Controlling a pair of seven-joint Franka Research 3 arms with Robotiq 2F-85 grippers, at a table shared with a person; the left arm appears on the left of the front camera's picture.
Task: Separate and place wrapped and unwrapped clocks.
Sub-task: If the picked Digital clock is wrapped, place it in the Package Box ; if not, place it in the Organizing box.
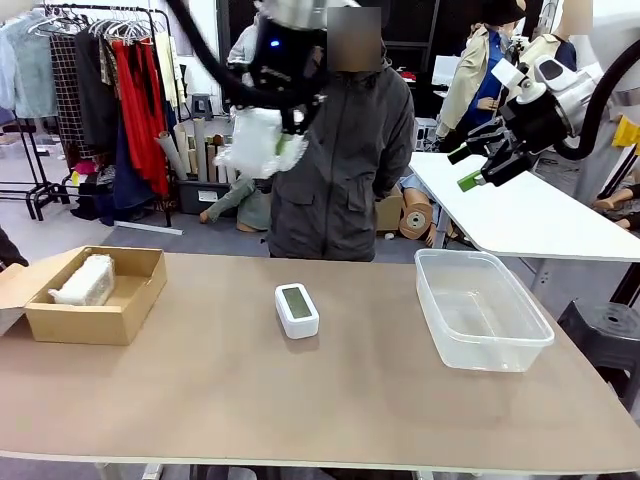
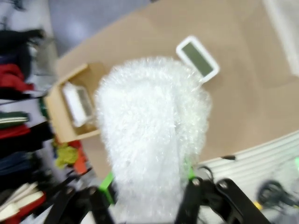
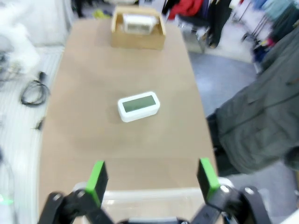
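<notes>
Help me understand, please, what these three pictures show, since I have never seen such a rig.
This is a robot with two white arms at a table, facing a person who stands at the far side. One picture comes from a fixed camera between the arms. The other two come from a camera on each wrist, looking along that arm's two fingers. The left fingers are shut on a bubble-wrapped bundle, held high above the table. The right fingers are open and empty, raised on the side where a clear plastic tub stands. On the table lie a bare white clock in the middle and a cardboard box with a second wrapped bundle inside.
</notes>
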